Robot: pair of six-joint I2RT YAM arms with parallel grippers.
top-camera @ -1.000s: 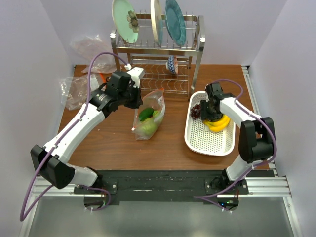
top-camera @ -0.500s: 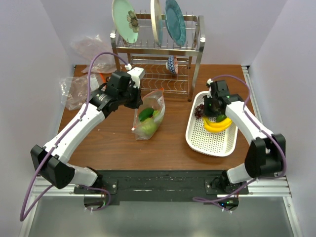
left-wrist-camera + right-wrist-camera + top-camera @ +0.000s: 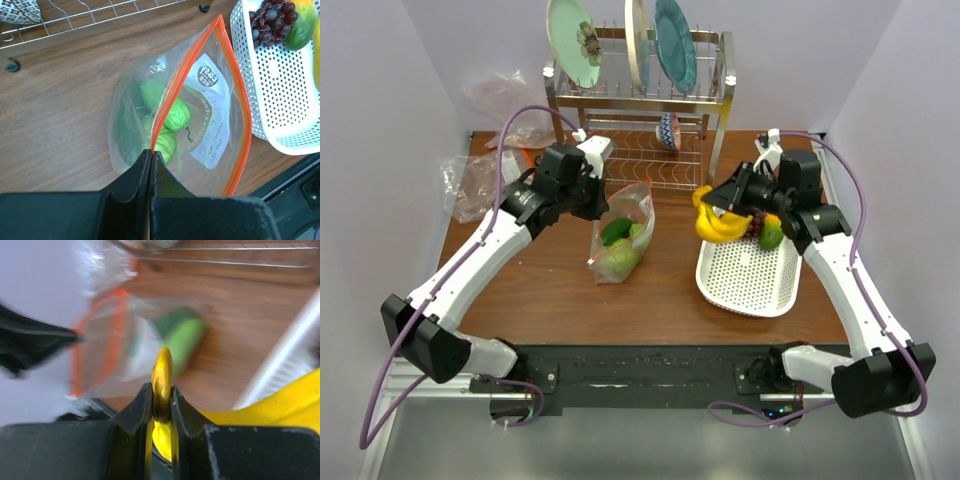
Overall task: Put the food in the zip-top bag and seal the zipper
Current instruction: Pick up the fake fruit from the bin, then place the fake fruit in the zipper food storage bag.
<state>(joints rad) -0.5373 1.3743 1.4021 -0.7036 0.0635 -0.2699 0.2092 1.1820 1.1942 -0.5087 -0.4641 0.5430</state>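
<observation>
At table centre, noted bag [image 3: 620,235] standing upright on the wood, mouth gaping wide at its top. Saw green food [image 3: 167,117] inside, low in the bag; cannot separate cabbage from cucumbers. Found left gripper [image 3: 151,156] pinched fully shut on the zipper [image 3: 235,100] midway along one side of the mouth, with both fingers meeting on the orange-red strip. Found right gripper [image 3: 161,390] closed narrowly on the bananas [image 3: 718,225], clamping the stem end between its fingers. Saw bunch hanging over the far left corner of the basket [image 3: 745,285], on the side toward the bag; cannot tell whether it touches the rim. Noted grapes [image 3: 272,20] and an orange-green fruit [image 3: 302,22] side by side at the basket's far end. Logged rack [image 3: 640,110] with plates behind the bag. Marked right wrist view as blurred.
</observation>
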